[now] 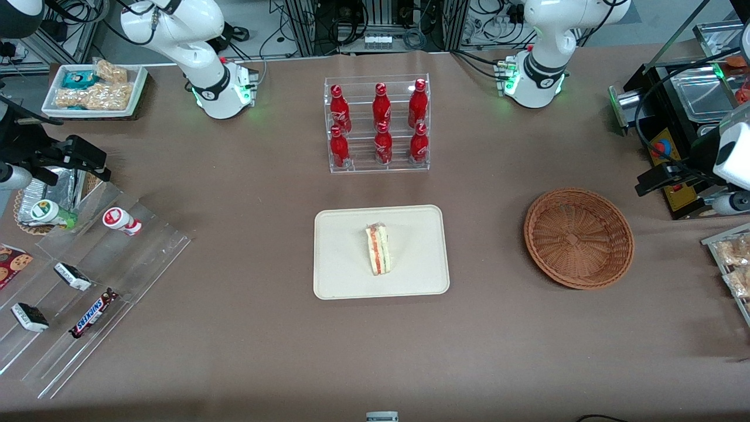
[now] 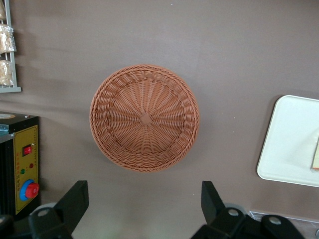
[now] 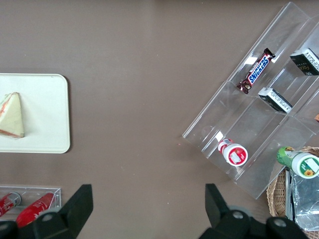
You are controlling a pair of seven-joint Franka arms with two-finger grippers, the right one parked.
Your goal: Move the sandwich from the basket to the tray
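Observation:
The sandwich point(image 1: 379, 248), a white wedge with an orange-red and green stripe, lies on the cream tray point(image 1: 340, 275) in the middle of the table; its edge also shows in the left wrist view point(image 2: 316, 155), on the tray point(image 2: 289, 144). The brown wicker basket point(image 1: 578, 237) is empty and sits toward the working arm's end; it also shows in the left wrist view point(image 2: 144, 117). My gripper point(image 1: 665, 176) hangs open and empty high above the table beside the basket, its black fingers point(image 2: 75, 199) spread wide, and it shows in the left wrist view point(image 2: 144, 204).
A clear rack of red bottles point(image 1: 378, 126) stands farther from the front camera than the tray. A black box with buttons point(image 1: 668, 146) and a snack tray point(image 1: 732, 264) are at the working arm's end. Acrylic shelves point(image 1: 88, 281) with snacks lie toward the parked arm's end.

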